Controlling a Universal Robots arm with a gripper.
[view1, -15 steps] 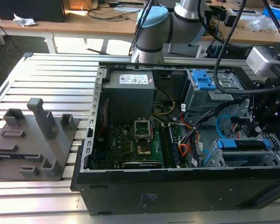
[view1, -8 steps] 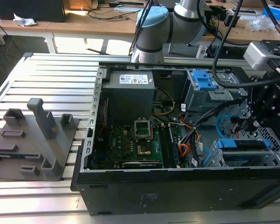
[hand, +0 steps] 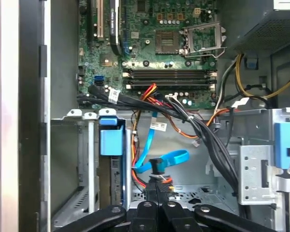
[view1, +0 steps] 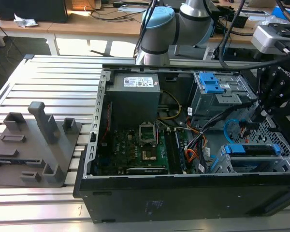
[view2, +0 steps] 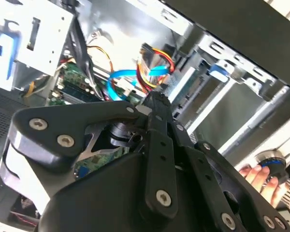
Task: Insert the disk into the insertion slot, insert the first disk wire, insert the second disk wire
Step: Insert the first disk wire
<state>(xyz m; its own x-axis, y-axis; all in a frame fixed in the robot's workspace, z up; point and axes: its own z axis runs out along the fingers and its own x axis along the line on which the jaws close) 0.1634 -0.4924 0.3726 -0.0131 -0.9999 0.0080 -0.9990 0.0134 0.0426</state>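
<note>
The disk (view1: 251, 149) sits inside the insertion slot (view1: 253, 165), at the exterior view's right end of the open computer case (view1: 183, 198). What shows of it is mostly its bright blue caddy, a bar of blue along the top of the perforated grey cage. In the first wrist view the same blue caddy (hand: 111, 141) is seen edge-on, inside the sheet-metal walls.

Just beside the cage, the second disk wire (hand: 176, 157) – thin, flat and light blue – curves in a loop over a tangle of red and orange leads. The end effector (hand: 157, 186) is clenched, its black fingers pressed together just above the wire's dark connector end. Thick black cables (hand: 208, 135) run across behind it.

In the exterior view, from left to right: a grey moulded fixture (view1: 38, 145) with upright posts rests on the ribbed aluminium worktop (view1: 48, 72). Then comes the case, holding a green motherboard (view1: 135, 145), a grey power supply (view1: 135, 94) and a taller bay with blue tabs (view1: 215, 92). The robot arm (view1: 159, 29) rises behind the case, its joints capped in pale blue. Beyond it a wooden table (view1: 87, 24) carries loose cables.

In the second wrist view a person's hand (view2: 256, 176) – striped sleeve at the wrist – holds a round dark object outside the case.
</note>
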